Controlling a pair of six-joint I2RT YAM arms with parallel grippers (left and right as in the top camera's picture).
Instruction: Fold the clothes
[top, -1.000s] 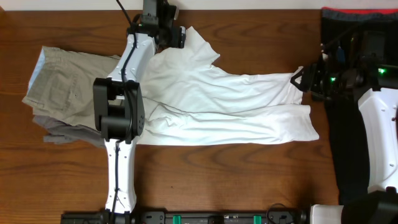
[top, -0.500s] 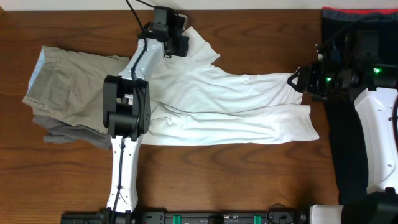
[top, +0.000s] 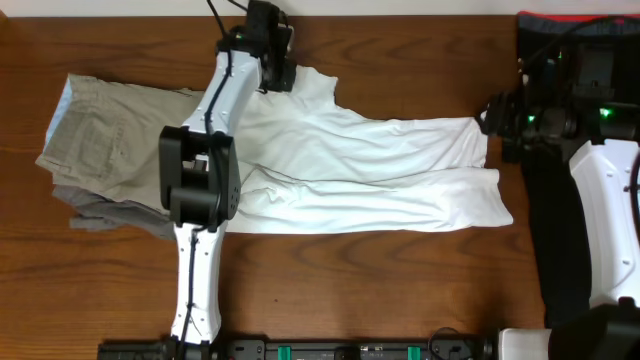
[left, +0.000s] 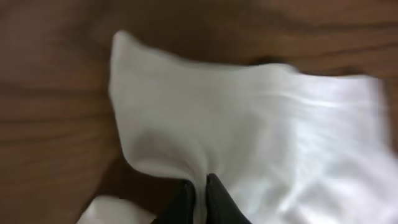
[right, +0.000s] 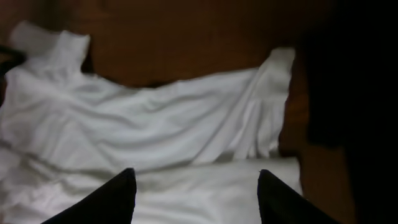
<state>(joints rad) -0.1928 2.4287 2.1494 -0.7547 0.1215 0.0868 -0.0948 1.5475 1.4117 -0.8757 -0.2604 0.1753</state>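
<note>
The clothes, a white T-shirt (top: 370, 165), lie spread and wrinkled across the middle of the table. My left gripper (top: 282, 80) is at the shirt's far left corner, by the sleeve. In the left wrist view that gripper (left: 200, 186) is shut, with a fold of the white T-shirt (left: 249, 112) pinched between its black fingers (left: 219, 202). My right gripper (top: 489, 115) hovers at the shirt's right edge. The right wrist view shows this gripper (right: 194, 177) open, its fingertips (right: 124, 186) wide apart above the T-shirt (right: 155, 124), holding nothing.
Folded khaki trousers (top: 105, 140) lie at the left, partly under the shirt and the left arm. A black garment (top: 548, 230) with a red edge band (top: 580, 20) lies along the right side under the right arm. Bare wood shows at the front.
My left gripper has shut on the shirt's far corner and the sleeve there has bunched up. My right gripper has moved slightly toward the far side of the table, off the shirt's edge.
</note>
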